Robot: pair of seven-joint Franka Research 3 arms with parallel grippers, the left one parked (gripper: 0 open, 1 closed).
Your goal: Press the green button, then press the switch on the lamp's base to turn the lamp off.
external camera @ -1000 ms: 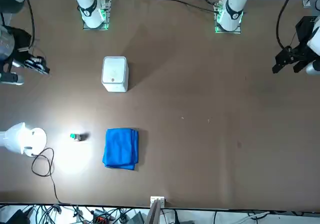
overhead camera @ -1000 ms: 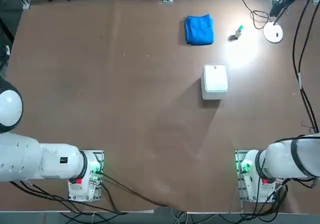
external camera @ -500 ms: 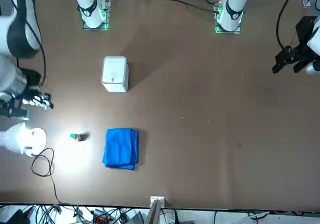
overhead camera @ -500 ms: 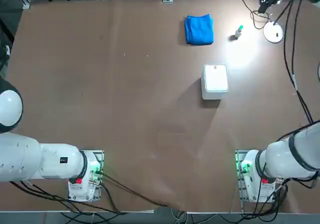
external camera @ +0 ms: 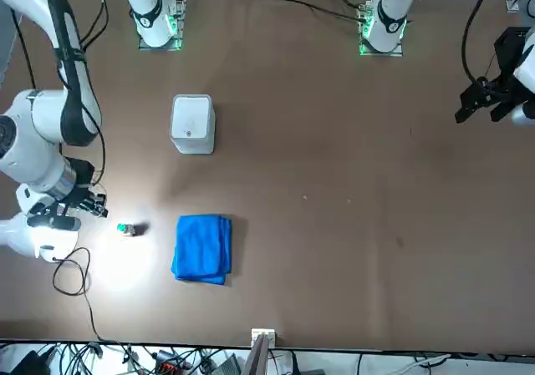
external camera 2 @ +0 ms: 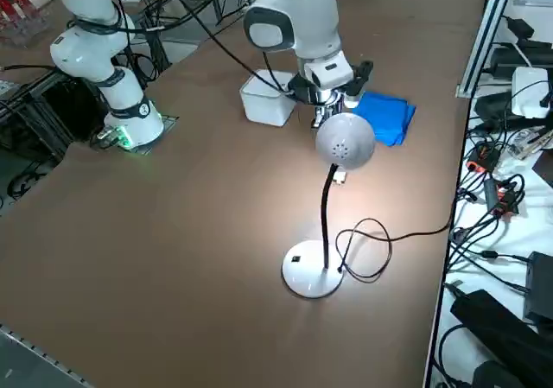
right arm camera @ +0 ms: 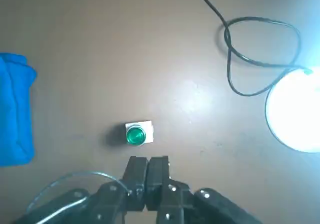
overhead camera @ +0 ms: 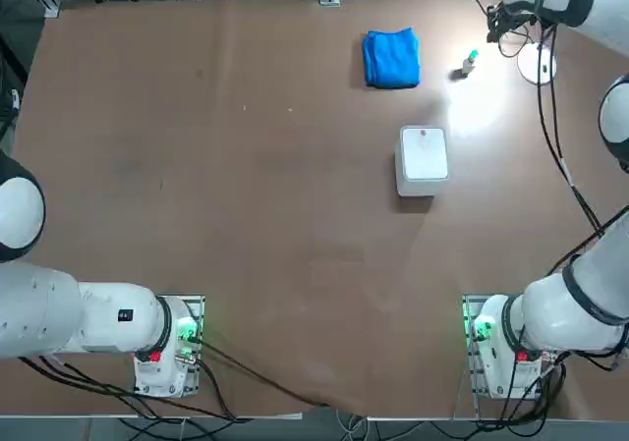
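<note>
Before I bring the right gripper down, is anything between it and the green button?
Nothing visible stands between the right gripper and the green button; the lamp's base and blue cloth lie off to either side.

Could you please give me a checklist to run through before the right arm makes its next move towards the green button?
- Right gripper fingers shut for pressing: ok, they meet with nothing between them.
- Green button in sight of the wrist camera: ok, its cap is uncovered.
- Fingertips lined up over the cap: not ok, the cap lies beyond them and a little to one side.
- Blue cloth away from the button: ok, bare table lies between them.
- Lamp still to be turned off: ok, it is lit.
- Switch on the lamp's base pressable: cannot tell.
</note>
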